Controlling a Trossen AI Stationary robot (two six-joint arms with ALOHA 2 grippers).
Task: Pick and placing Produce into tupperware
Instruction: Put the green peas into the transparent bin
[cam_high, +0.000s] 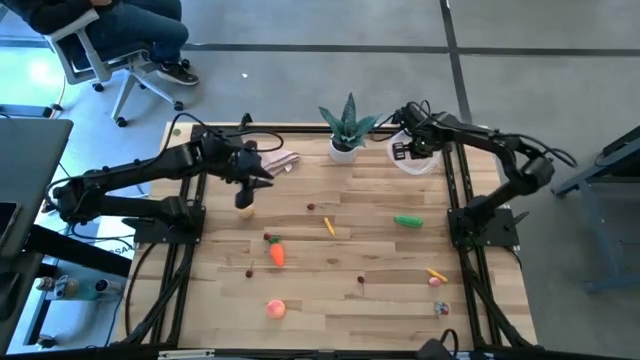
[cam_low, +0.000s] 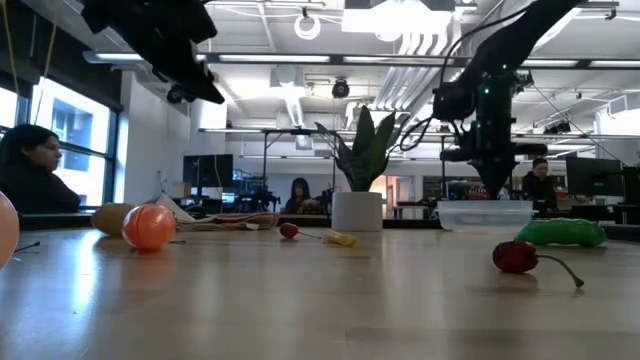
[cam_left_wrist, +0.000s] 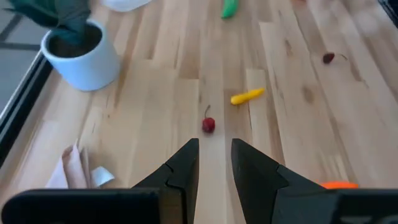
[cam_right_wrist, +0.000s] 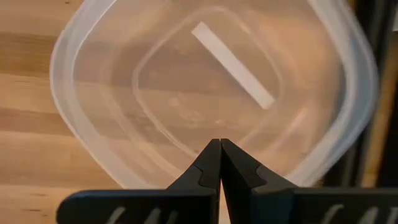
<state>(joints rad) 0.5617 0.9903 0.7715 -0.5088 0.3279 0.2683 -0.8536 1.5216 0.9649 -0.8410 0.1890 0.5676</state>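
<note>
1. Right gripper (cam_right_wrist: 219, 144) hangs above the tupperware (cam_right_wrist: 93, 140) at the far right of the table (cam_high: 330, 290), fingers pressed together and holding nothing; the container looks empty apart from a pale strip-shaped mark in its base. My guess is that a descent from here would shove the light, clear container rather than fill it.
2. Left gripper (cam_left_wrist: 214, 152) hovers at the far left, fingers slightly spread and empty, aimed toward a small red cherry (cam_left_wrist: 208, 124) and a yellow strip (cam_left_wrist: 247, 96). The cherry is round and tiny, so a narrow, off-centre closing would likely flick it away.
3. Produce lies scattered well apart from the tupperware: green pod (cam_high: 407, 221), carrot (cam_high: 277, 254), peach (cam_high: 275, 309). Long carries raise the risk of drops.
4. Potted plant (cam_high: 346, 128) stands just beside the container; a reaching arm could tip it.
5. Only the high view shows the whole spread; only the right wrist view shows the container's inside; the low view alone shows both grippers raised off the wood.
</note>
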